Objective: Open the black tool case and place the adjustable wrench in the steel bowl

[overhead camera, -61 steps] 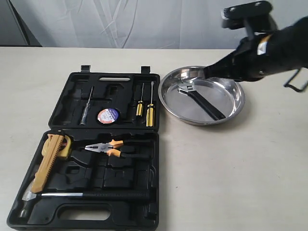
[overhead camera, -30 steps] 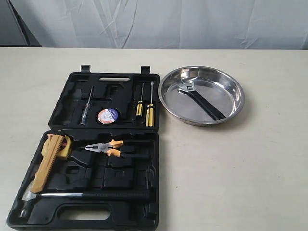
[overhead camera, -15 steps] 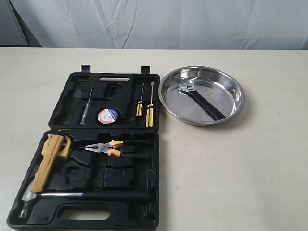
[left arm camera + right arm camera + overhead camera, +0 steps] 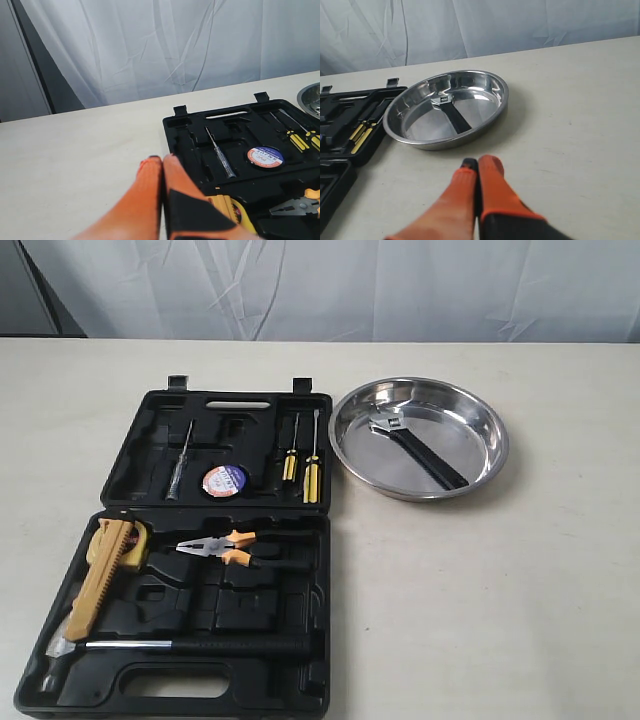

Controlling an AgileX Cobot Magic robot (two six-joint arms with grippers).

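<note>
The black tool case (image 4: 215,540) lies wide open on the table, lid flat behind the base; its lid half shows in the left wrist view (image 4: 200,145). The adjustable wrench (image 4: 418,449) rests inside the steel bowl (image 4: 490,435), silver head toward the back; both also show in the right wrist view, wrench (image 4: 454,112) and bowl (image 4: 492,112). My left gripper (image 4: 161,159) is shut and empty, held well up in front of the case. My right gripper (image 4: 481,162) is shut and empty, a short way in front of the bowl. Neither arm appears in the exterior view.
In the case lie orange-handled pliers (image 4: 222,545), a long black-handled hammer (image 4: 190,645), a tan tool (image 4: 98,575), two yellow-handled screwdrivers (image 4: 302,468), a clear tester screwdriver (image 4: 178,462) and a tape roll (image 4: 225,479). A white curtain (image 4: 320,285) backs the table.
Two seconds ago the right arm hung over the bowl's far right; it has since withdrawn out of the exterior view. The wrench, bowl and case have not moved.
</note>
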